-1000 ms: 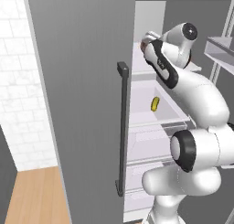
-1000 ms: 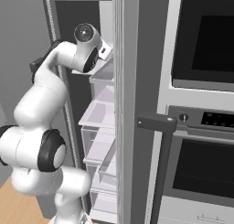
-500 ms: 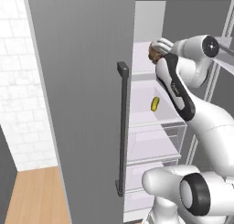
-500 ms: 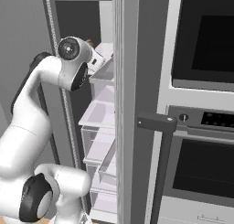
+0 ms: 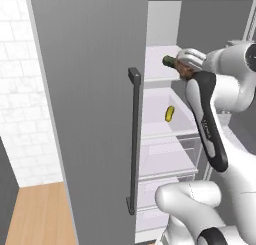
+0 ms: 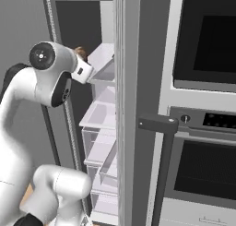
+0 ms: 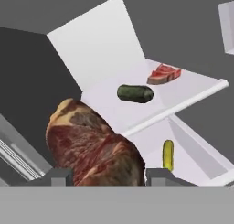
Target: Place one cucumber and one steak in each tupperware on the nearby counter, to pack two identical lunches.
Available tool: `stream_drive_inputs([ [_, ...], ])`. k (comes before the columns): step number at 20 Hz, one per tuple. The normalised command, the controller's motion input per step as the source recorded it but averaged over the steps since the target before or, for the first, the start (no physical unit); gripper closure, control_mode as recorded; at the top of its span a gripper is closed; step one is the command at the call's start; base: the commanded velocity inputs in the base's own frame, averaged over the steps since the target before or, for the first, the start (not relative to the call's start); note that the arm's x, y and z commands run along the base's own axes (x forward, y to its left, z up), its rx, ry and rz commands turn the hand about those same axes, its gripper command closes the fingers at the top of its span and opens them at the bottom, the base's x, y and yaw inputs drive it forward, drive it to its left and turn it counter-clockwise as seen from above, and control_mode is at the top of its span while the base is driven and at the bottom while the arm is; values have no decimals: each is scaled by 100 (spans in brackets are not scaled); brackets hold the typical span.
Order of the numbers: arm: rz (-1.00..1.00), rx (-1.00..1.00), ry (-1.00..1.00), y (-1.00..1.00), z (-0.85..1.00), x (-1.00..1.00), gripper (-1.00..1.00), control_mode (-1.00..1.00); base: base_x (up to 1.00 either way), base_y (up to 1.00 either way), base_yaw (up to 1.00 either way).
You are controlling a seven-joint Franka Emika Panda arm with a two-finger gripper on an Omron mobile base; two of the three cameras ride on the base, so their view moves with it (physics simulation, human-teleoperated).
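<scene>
My gripper (image 7: pixel 109 177) was closed on the dark brown steak (image 7: pixel 93 147), the lumpy piece wedged between both fingertips (image 7: pixel 59 176), just outside the open fridge. In the left base view the same gripper (image 5: pixel 181 69) hung at the front edge of the upper shelf (image 5: pixel 159 71), with the grey fridge door (image 5: pixel 90 104) and its dark vertical handle (image 5: pixel 133 139) bounding the opening on one side.

Counts:
- steaks: two. One in my grip; one bright red steak (image 7: pixel 163 74) lay on the upper shelf (image 7: pixel 192 88) near its edge.
- cucumbers: two. A dark green cucumber (image 7: pixel 135 93) lay beside the red steak on that shelf; a yellow-green cucumber (image 7: pixel 168 155) lay on the shelf below.

The yellow-green cucumber (image 5: pixel 170 113) sat well apart from my arm. In the right base view, the door edge (image 6: pixel 120 105) stood between the shelves and the built-in ovens (image 6: pixel 203 128).
</scene>
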Motion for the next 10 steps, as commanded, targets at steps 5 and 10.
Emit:
stream_drive_inputs([
  [5, -2, -4, 3, -3, 0, -100, 100, -100, 0, 0, 0],
  [10, -2, -6, 9, -2, -15, -100, 100, -100, 0, 0, 0],
])
